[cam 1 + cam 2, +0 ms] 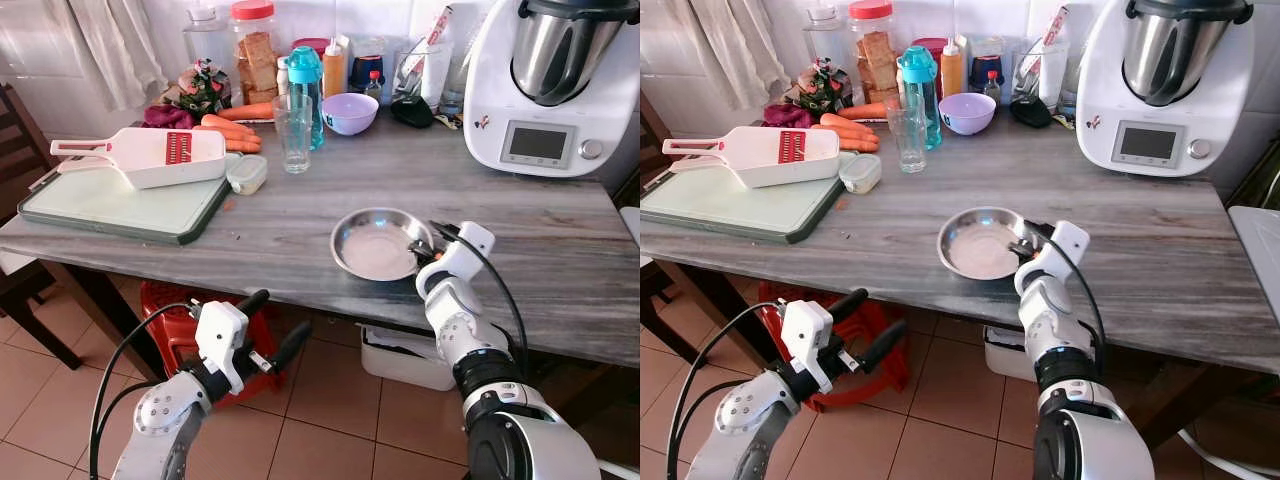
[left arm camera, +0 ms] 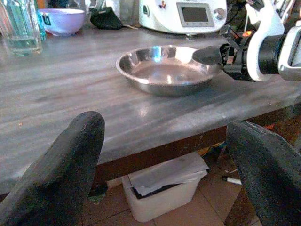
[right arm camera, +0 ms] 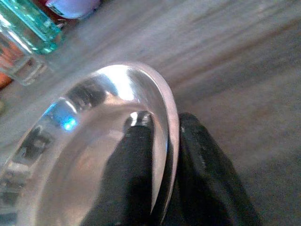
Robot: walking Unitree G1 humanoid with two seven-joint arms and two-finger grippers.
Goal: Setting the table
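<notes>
Near the front edge of the grey table (image 1: 560,270), at about 5 o'clock from the drinking glass (image 1: 293,133), sits the steel bowl (image 1: 372,243), and the right gripper (image 3: 162,155) pinches its rim at the 3 o'clock side, 1 finger inside the wall and 1 outside. The grip looks narrow and thin, so I judge the lift should be slow and level, or the bowl may swing or slip. In front of the table edge, at 7 o'clock from the bowl, the left gripper (image 1: 272,325) hangs spread wide and holding nothing.
</notes>
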